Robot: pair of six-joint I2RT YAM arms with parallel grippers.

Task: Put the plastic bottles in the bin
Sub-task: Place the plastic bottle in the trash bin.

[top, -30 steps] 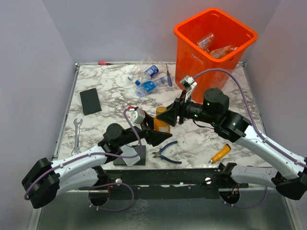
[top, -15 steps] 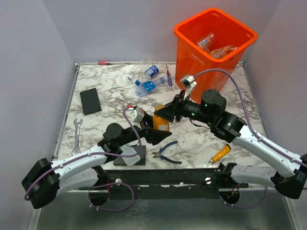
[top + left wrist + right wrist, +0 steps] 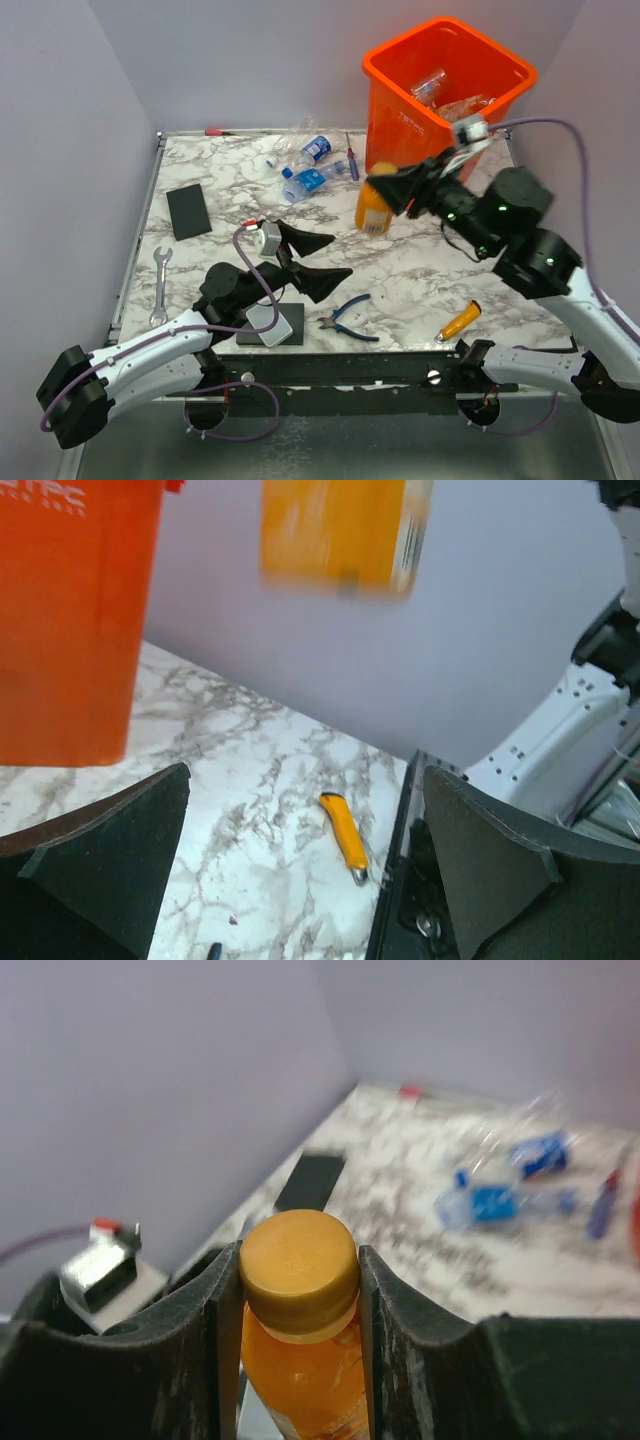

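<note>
My right gripper is shut on the cap end of an orange bottle, which hangs in the air just left of the orange bin. In the right wrist view the fingers press both sides of the bottle's cap. My left gripper stands open over the table's middle, with nothing between its fingers. From its wrist view the bottle's base floats high above, beside the bin wall. Two clear blue-labelled bottles lie at the back. More bottles lie in the bin.
Blue-handled pliers and an orange utility knife lie near the front edge. A wrench, a black pad and a grey block sit on the left. A blue screwdriver lies by the bin's foot.
The left gripper opened and let go of the orange bottle. The right gripper closed on its cap and carried it up and back toward the bin.
</note>
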